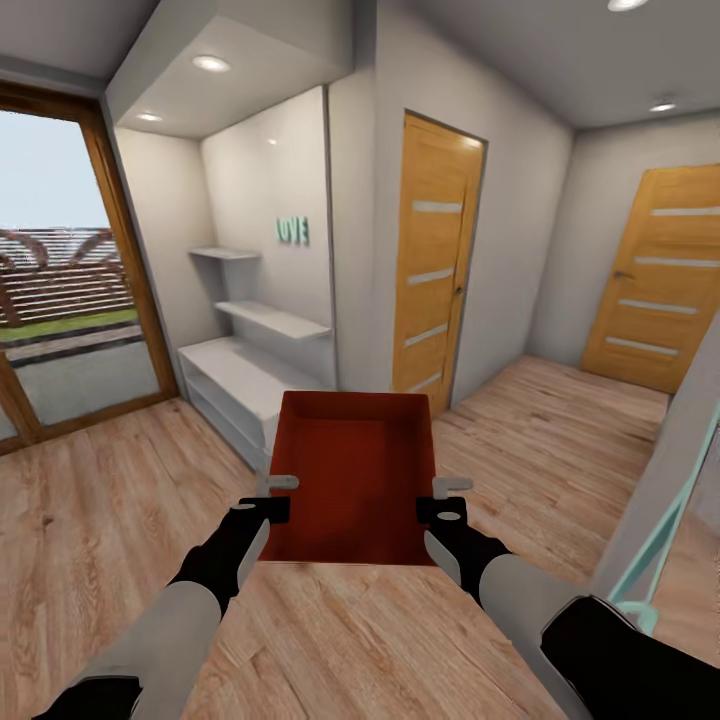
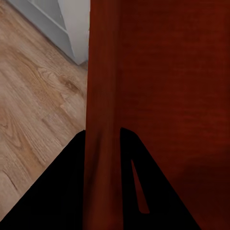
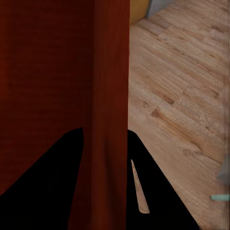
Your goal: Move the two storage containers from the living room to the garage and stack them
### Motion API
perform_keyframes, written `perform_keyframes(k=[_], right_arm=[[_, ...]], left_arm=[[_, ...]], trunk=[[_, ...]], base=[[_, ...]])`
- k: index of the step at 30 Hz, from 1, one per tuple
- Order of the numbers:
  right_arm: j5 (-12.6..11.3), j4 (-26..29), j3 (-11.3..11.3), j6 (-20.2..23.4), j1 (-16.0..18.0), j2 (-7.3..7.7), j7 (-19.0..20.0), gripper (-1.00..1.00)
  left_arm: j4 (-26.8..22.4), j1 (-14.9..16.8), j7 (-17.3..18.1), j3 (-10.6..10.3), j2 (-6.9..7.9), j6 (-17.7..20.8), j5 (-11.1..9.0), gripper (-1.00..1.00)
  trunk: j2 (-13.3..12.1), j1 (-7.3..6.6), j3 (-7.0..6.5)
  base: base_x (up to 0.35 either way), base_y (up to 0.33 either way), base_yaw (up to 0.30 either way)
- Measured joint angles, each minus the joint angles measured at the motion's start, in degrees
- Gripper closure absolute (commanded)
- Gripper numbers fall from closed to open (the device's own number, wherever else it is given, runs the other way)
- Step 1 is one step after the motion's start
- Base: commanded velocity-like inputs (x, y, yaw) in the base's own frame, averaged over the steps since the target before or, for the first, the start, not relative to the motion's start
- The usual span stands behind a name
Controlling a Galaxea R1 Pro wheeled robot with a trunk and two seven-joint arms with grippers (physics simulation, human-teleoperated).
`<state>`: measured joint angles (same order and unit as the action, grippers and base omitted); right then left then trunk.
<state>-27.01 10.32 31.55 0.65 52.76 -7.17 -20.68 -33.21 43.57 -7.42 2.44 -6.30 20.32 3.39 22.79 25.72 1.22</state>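
One orange-red open-top storage container (image 1: pixel 352 470) hangs level in front of me above the light wood plank floor. My left gripper (image 1: pixel 268 497) is shut on its left wall and my right gripper (image 1: pixel 443 500) is shut on its right wall. In the left wrist view the red wall (image 2: pixel 102 120) runs between the two black fingers (image 2: pixel 52 191). In the right wrist view the red wall (image 3: pixel 111 96) is likewise pinched between the black fingers (image 3: pixel 158 191). The container is empty inside.
White low shelving (image 1: pixel 240 375) stands just beyond the container at the left. A wooden door (image 1: pixel 435 265) is ahead and another wooden door (image 1: pixel 660 280) at the far right. Glass doors (image 1: pixel 60 280) are at the left. A pale green frame (image 1: pixel 665 530) and wall stand at the right.
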Motion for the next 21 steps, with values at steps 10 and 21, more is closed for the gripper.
perform_keyframes(k=[10,21], right_arm=[[-0.01,0.0,0.01,0.03,0.01,0.0,0.02,1.0],[0.04,0.0,-0.02,0.01,0.01,0.0,0.02,1.0]], left_arm=[[-0.02,-0.01,0.0,0.01,0.0,0.04,0.02,1.0],[-0.03,-0.01,0.0,0.0,0.0,0.01,0.01,1.0]], trunk=[[0.0,0.0,0.0],[0.0,0.0,0.0]], base=[[0.322,0.0,-0.172],[0.322,0.0,-0.004]])
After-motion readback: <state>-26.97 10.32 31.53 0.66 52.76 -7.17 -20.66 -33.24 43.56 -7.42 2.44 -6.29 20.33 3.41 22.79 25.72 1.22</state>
